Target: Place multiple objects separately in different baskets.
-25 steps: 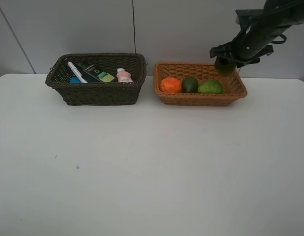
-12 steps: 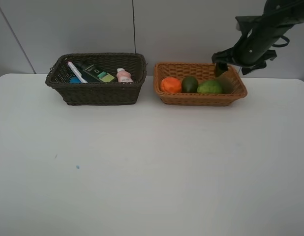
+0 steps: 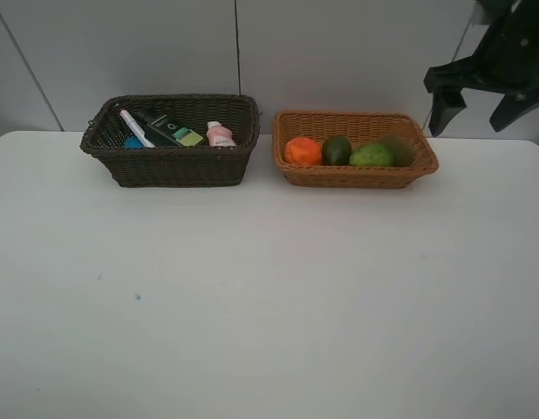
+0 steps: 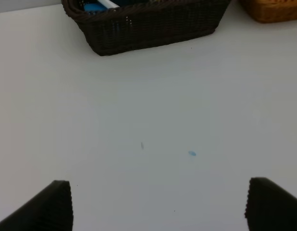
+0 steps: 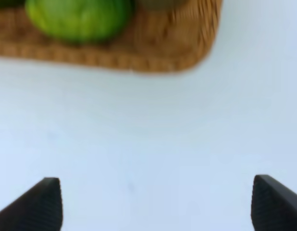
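The dark brown basket (image 3: 169, 164) holds the white marker (image 3: 134, 127), the dark green bottle (image 3: 165, 129) and the pink bottle (image 3: 220, 134). The black eraser is not visible. The light tan basket (image 3: 357, 176) holds the orange (image 3: 302, 150), a dark green fruit (image 3: 337, 149), a light green fruit (image 3: 372, 154) and the brown kiwi (image 3: 399, 148). My right gripper (image 3: 474, 109) is open and empty, up and to the right of the tan basket. Its wrist view shows the light green fruit (image 5: 79, 19) and the basket's corner (image 5: 153, 53). My left gripper (image 4: 158, 207) is open and empty over the table, short of the dark basket (image 4: 153, 29).
A small blue item (image 3: 132, 141) lies in the dark basket beside the marker. The baskets stand side by side at the back of the white table (image 3: 269, 288), near the wall. A small blue speck (image 4: 192, 153) marks the tabletop.
My right gripper was over the tan basket's right end holding the kiwi. The kiwi now lies in that basket, and the gripper has opened and moved up and to the right.
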Controlling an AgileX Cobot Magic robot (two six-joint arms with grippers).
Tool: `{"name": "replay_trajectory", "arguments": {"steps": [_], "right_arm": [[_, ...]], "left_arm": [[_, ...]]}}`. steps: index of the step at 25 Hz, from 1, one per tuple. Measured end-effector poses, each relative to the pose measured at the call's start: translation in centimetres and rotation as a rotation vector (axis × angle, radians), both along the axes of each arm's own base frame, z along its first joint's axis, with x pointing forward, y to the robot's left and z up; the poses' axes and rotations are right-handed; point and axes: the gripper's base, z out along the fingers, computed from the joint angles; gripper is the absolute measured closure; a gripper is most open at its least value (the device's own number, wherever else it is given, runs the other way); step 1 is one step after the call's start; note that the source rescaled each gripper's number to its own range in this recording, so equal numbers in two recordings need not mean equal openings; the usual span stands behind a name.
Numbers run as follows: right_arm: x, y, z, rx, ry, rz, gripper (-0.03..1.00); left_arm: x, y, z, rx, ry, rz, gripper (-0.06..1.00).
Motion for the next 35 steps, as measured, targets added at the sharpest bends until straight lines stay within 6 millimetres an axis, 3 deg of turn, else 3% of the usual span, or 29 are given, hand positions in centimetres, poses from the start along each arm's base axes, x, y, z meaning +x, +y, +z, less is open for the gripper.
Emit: {"name": "replay_trajectory", "arguments": {"steps": [6,11,19,23,30,35], "right_arm": [[-6.1,-1.0,2.9,0.010,-0.046,-0.014,-0.01],[-13.8,-2.3,4.7,0.035,-0.149,-0.034,-0.01],[-26.4,-4.4,4.6,0.095,-0.464,-0.030,-0.01],[-31.1,-5.2,3.5,0.123,-0.619,-0.029,-0.01],[-36.5,-6.2,0.6,0.157,-0.791,-0.033,-0.01],[-36.6,-6.2,-0.4,0.157,-0.786,-0.033,-0.01]], "left_arm": [[0.0,0.0,0.0,0.000,0.000,0.000,-0.02],[0.0,0.0,0.0,0.000,0.000,0.000,-0.02],[0.0,0.0,0.0,0.000,0.000,0.000,-0.02],[0.0,0.0,0.0,0.000,0.000,0.000,-0.02],[0.0,0.0,0.0,0.000,0.000,0.000,-0.02],[0.0,0.0,0.0,0.000,0.000,0.000,-0.02]]}}
